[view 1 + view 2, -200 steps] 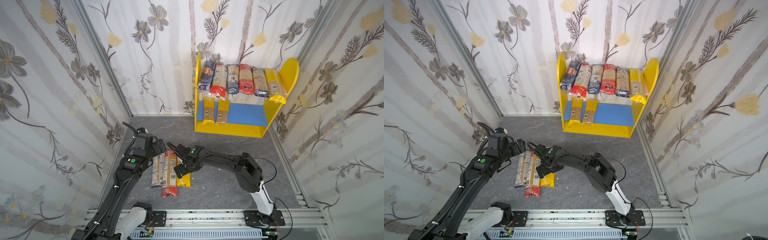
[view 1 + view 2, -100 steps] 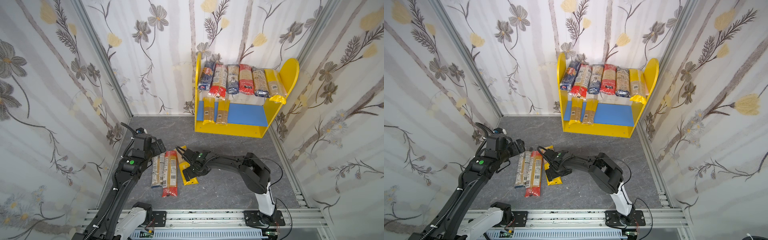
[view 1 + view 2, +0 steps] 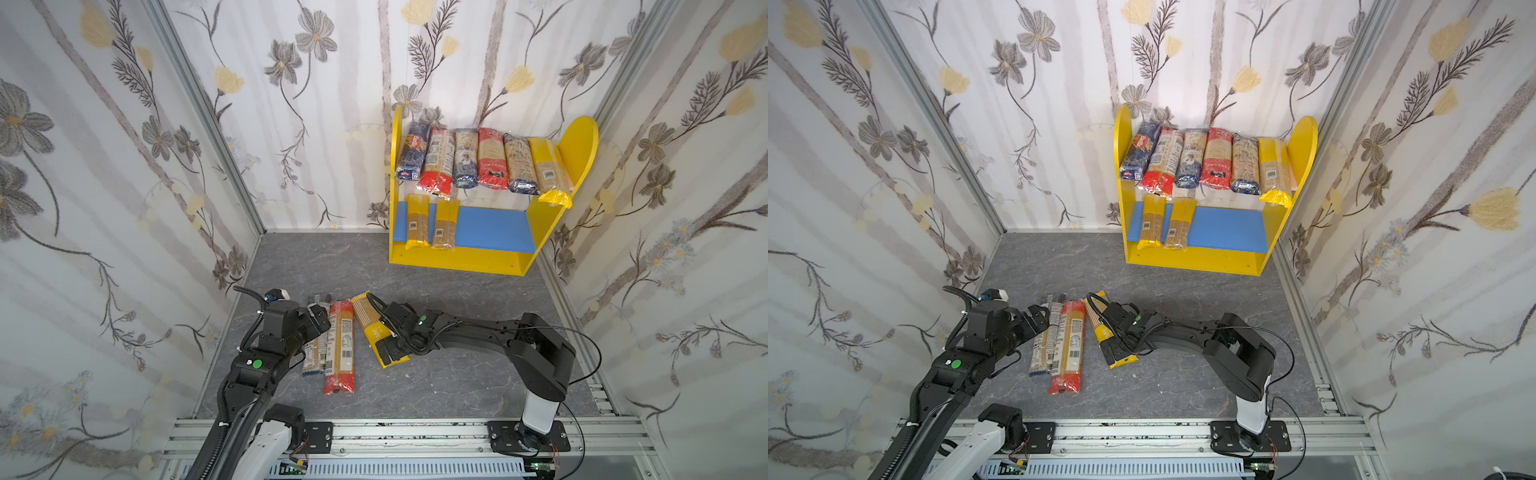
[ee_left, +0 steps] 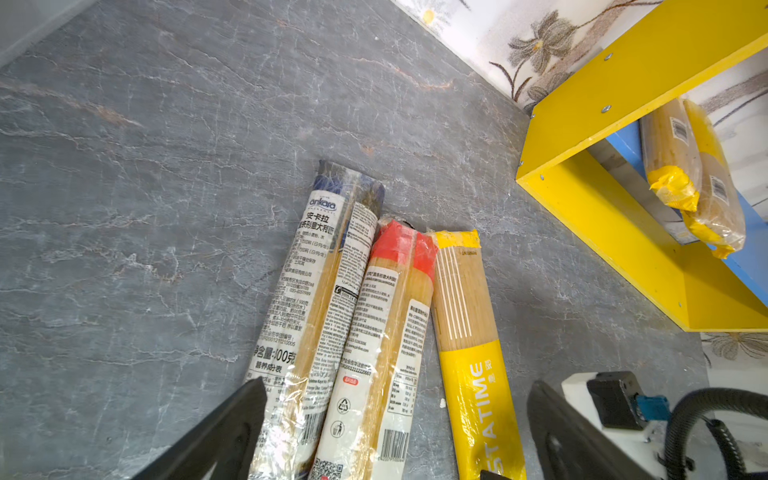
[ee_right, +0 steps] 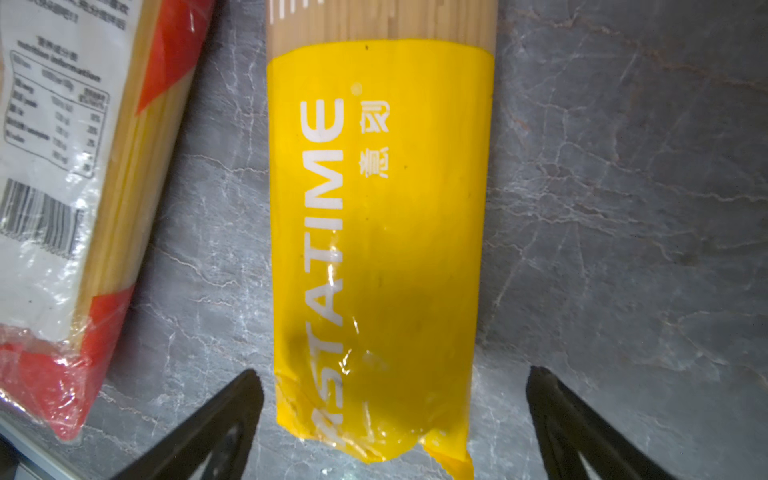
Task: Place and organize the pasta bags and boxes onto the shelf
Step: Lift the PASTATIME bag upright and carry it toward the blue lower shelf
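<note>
The right gripper (image 5: 392,374) stands with its jaws spread wide, released and holding nothing. Its two black fingers (image 5: 232,399) flank the printed near end of the yellow spaghetti packet (image 5: 374,228), with a strip of grey floor (image 5: 623,208) showing between each finger and the wrapper, so neither finger touches it. In a top view this gripper sits low over that same end of the yellow spaghetti packet (image 3: 365,318), which lies flat on the floor and slanted. Just beside the yellow packet, on the side of the left arm, lies the red-ended packet (image 4: 390,332). Their far ends meet and their near ends splay apart. Beyond the red one from the yellow packet, and pressed against it, lies the blue-ended packet (image 4: 316,291). The left gripper (image 4: 397,384) is over the near half of these two, also gaping wide and empty. One finger overlaps the edge of the blue-ended packet in the wrist view, but it is well above the packet and does not touch it. Well apart from the yellow packet, against the back wall, stands the shelf (image 3: 457,259). Six packets lie side by side across its upper board, and two yellow-ended ones lie at the end of the blue lower board (image 3: 490,228) nearer the yellow packet.
</note>
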Robot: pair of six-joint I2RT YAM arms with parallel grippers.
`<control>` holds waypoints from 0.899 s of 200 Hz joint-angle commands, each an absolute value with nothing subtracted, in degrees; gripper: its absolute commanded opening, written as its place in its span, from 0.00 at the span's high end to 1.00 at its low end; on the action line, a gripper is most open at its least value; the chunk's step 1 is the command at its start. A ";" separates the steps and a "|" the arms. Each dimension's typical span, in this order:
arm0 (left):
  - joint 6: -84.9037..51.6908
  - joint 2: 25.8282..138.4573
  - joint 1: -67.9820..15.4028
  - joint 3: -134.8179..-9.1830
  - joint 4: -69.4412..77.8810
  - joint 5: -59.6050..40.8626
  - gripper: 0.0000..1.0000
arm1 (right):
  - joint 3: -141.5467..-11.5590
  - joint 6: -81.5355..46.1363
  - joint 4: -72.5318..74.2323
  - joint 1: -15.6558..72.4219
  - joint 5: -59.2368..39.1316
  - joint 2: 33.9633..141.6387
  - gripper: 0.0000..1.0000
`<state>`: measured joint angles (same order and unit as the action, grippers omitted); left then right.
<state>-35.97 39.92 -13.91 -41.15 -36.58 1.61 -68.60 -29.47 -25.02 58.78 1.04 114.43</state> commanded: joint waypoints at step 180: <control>-35.03 51.41 -15.55 -48.61 -33.88 0.06 0.00 | -55.77 -38.04 -19.41 62.14 0.91 106.11 1.00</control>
<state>-36.16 48.42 -15.53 -45.91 -36.86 -0.38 -57.36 -36.49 -14.74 62.04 4.49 109.16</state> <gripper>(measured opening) 0.997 0.267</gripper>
